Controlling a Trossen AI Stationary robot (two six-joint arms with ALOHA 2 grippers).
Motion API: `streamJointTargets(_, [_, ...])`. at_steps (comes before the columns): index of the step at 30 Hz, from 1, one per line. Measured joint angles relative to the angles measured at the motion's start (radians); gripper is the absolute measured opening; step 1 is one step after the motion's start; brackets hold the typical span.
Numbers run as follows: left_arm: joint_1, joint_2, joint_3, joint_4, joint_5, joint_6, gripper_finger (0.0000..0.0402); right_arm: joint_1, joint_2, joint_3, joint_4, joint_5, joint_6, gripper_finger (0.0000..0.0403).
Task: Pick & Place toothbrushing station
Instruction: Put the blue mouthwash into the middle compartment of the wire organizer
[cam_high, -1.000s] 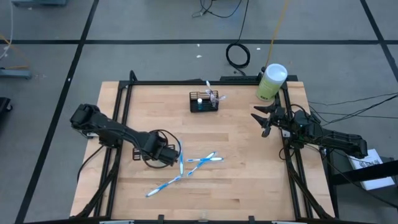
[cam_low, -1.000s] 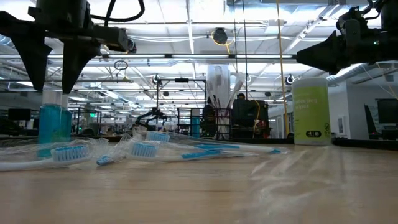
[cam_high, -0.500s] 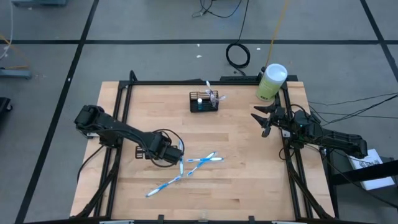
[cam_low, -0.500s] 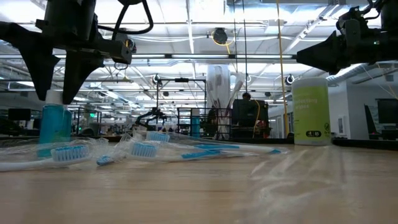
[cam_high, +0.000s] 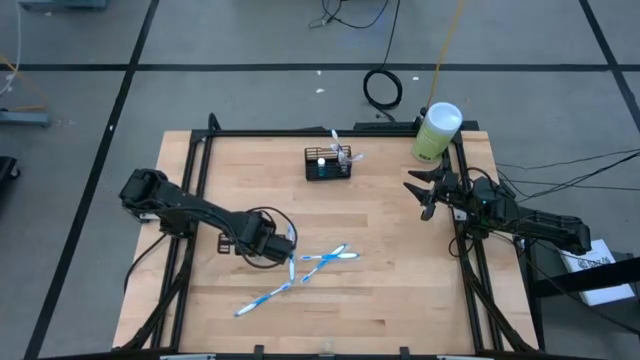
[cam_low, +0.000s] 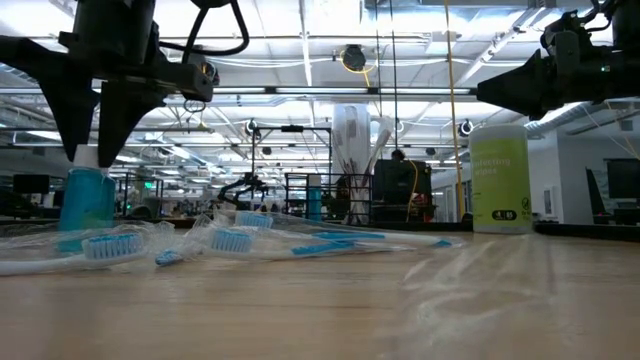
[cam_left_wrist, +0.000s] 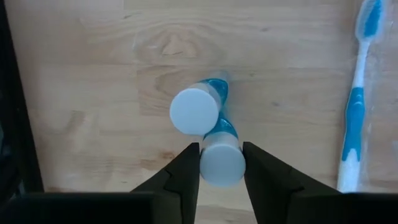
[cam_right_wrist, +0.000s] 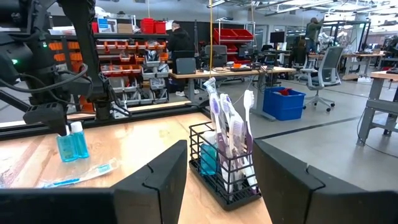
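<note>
The small black wire-mesh basket (cam_high: 328, 163) that serves as the toothbrushing station stands near the middle of the wooden table's (cam_high: 400, 260) far edge, already holding several upright toothbrushes and a blue bottle, as the right wrist view shows. Loading appears partly done, not finished. The left gripper (cam_left_wrist: 214, 162) is lowered at the table's left half over two small blue bottles with white caps (cam_left_wrist: 205, 127) standing upright and touching each other; its fingers bracket the cap of the nearer bottle, narrowly parted, and whether they yet bear on it cannot be told, so a grasp is not confirmed. Remaining work, on this evidence: secure that bottle, carry it to the basket, then deal with the second bottle and the loose items. Four blue-and-white toothbrushes in clear wrappers (cam_high: 322, 257) lie scattered toward the near middle of the table, just beside the left gripper; the twin bottle pressed against the target is the likeliest thing to be knocked over. The right gripper (cam_high: 428, 193) waits with fingers spread and empty near the far right edge, facing the basket. A tall pale-green cylinder with a white lid (cam_high: 436, 132) stands at the far right corner, clear of the route.
</note>
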Motion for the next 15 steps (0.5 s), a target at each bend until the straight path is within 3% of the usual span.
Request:
streamJointTargets(4, [0.001,0.000,0.000,0.027,0.006,0.063,0.0097,0.000,0.000,0.000,0.000,0.000,0.000,0.0171])
streamJointTargets(15, [0.041,0.000,0.017,0.139,-0.043,0.227,0.0096,0.000,0.000,0.000,0.000,0.000,0.000,0.0171])
